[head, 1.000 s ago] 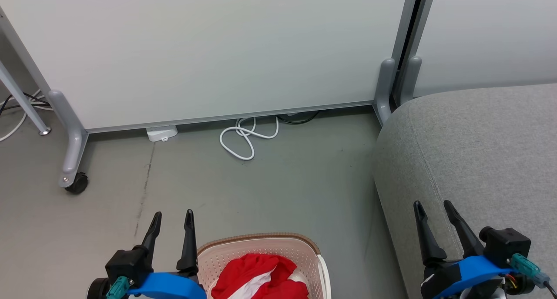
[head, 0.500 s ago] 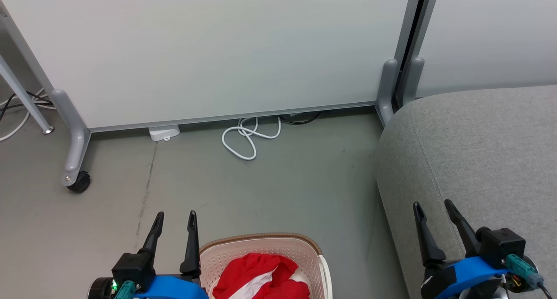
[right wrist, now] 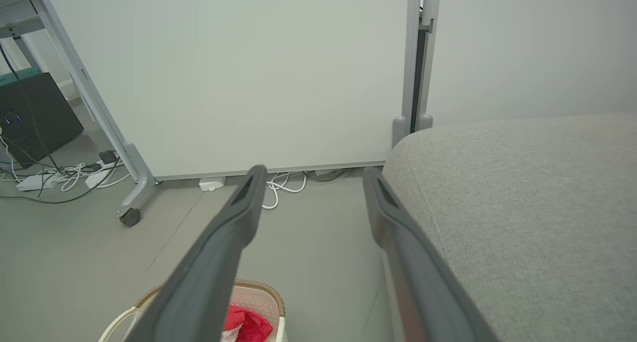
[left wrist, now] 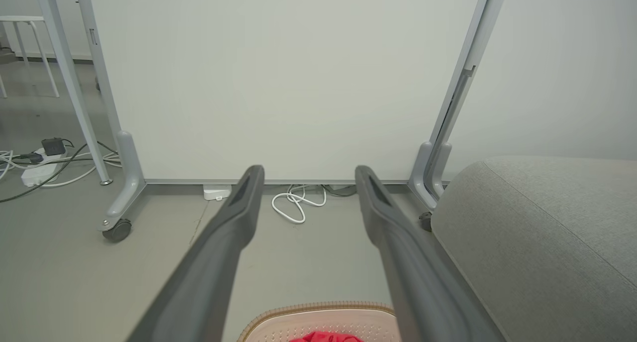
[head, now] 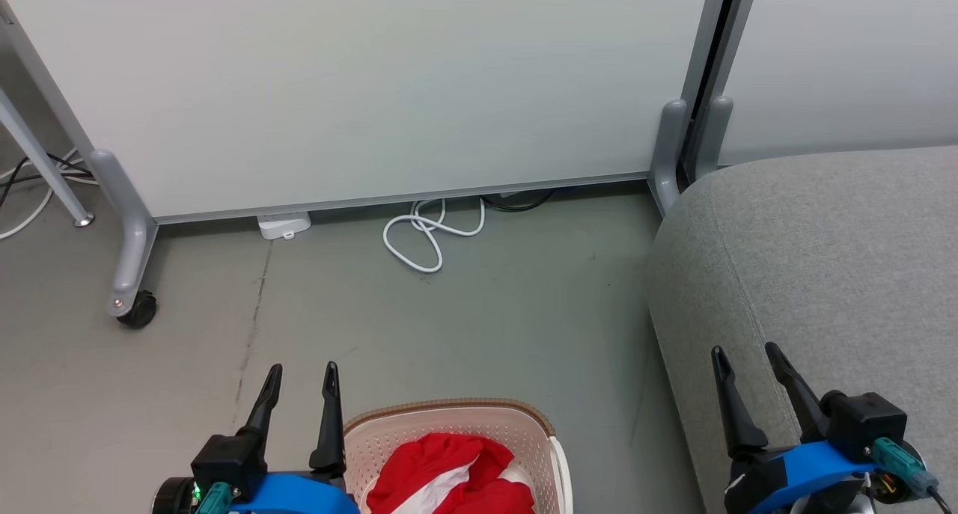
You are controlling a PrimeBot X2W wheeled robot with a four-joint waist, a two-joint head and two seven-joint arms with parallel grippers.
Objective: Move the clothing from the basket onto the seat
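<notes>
Grey floor (head: 449, 327): cream basket (head: 449, 409) w/ crumpled red-and-white clothing (head: 441, 462) inside; L pincer (head: 302, 367), R pincer (head: 744, 348) both spread, empty.

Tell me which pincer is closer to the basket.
The left pincer: it rises right beside the brown rim of the basket, while the right pincer stands apart, over at the edge of the seat.

Both the left gripper (head: 302, 366) and right gripper (head: 744, 348) have two long, tapering black fingers (head: 327, 417). Bright blue collars (head: 804, 458) and teal connectors (head: 894, 454) sit behind them.
</notes>
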